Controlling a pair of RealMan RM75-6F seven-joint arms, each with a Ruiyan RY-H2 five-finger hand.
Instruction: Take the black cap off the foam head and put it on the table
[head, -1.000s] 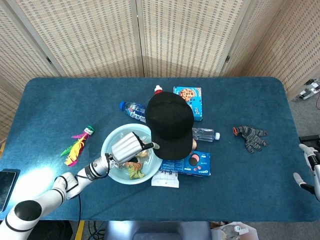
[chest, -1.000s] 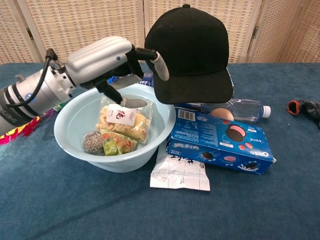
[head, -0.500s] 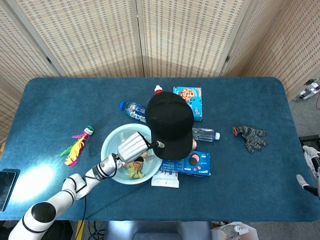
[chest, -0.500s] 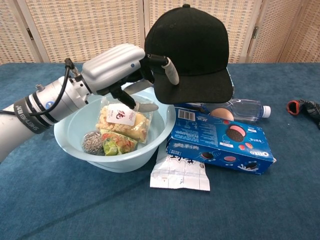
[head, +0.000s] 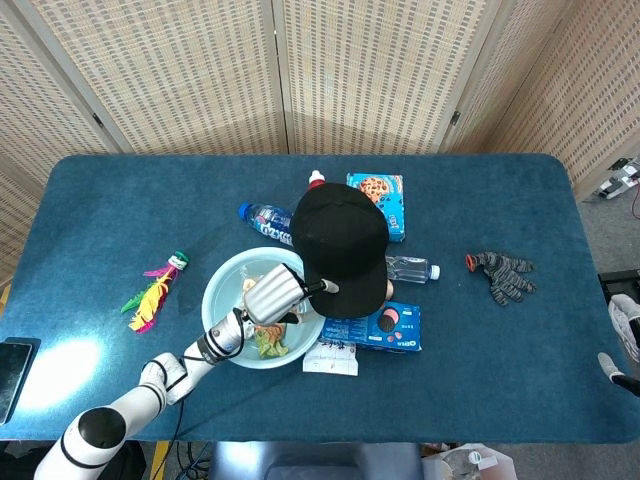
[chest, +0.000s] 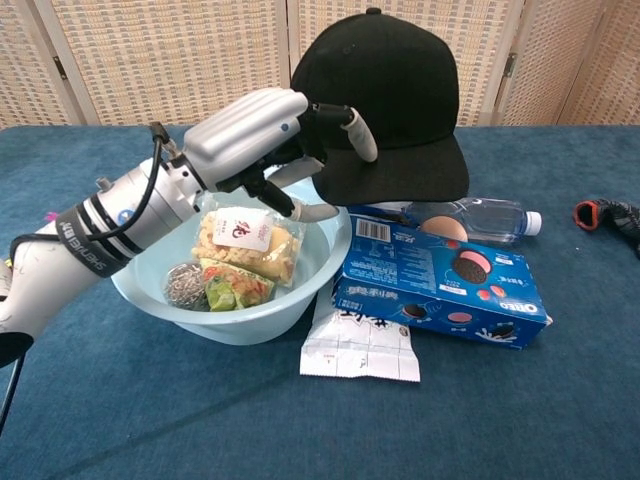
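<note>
The black cap sits high at the table's middle, and the foam head under it is hidden. My left hand reaches over the light blue bowl to the cap's left side. Its fingers are spread: one fingertip lies against the cap's brim, while the thumb sits just below the brim's edge. Nothing is gripped. My right hand shows only as a sliver at the right edge of the head view, off the table.
The bowl holds snack packets and a steel scourer. An Oreo box, a white packet and a water bottle lie by the cap. A glove lies right, a feather toy left.
My left arm has pushed further right, bringing the hand further in against the cap. The cap has shifted slightly right. The right hand slipped further out of view.
</note>
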